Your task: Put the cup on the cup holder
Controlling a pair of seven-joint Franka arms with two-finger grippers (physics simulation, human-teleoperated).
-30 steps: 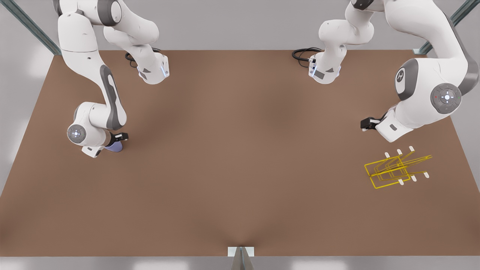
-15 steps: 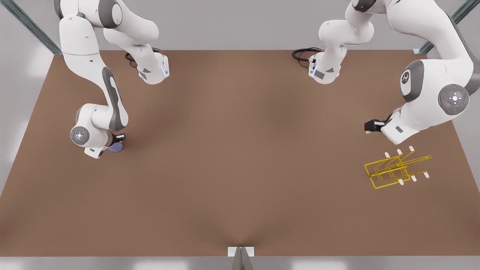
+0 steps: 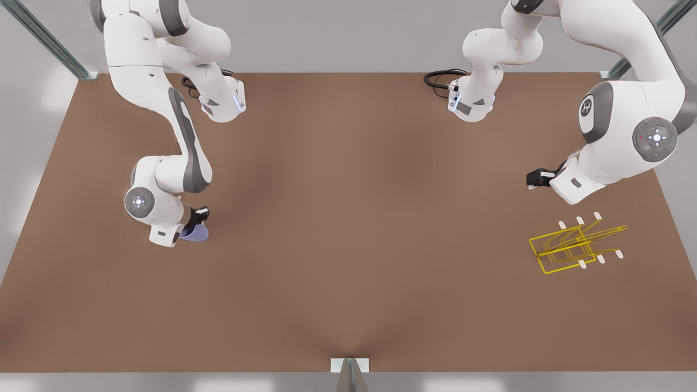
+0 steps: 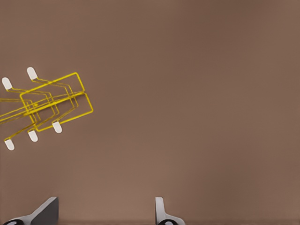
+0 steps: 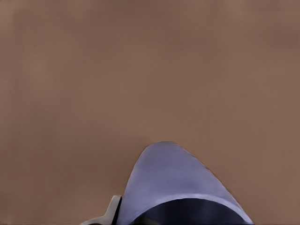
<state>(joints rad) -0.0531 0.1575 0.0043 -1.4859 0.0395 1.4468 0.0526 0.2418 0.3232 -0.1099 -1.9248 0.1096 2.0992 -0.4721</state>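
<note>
Brown counter [image 3: 348,245] wide open mid-span. Right gripper [image 3: 197,222] at front view's left, jaws pinching the cup [image 3: 195,233], whose mouth faces the wrist camera. Left gripper [image 3: 536,178] waits, jaws spread, near cup holder [image 3: 574,245] by front view's right edge.

High front overview of table [image 3: 348,305]; wrist cameras close, downward
</note>
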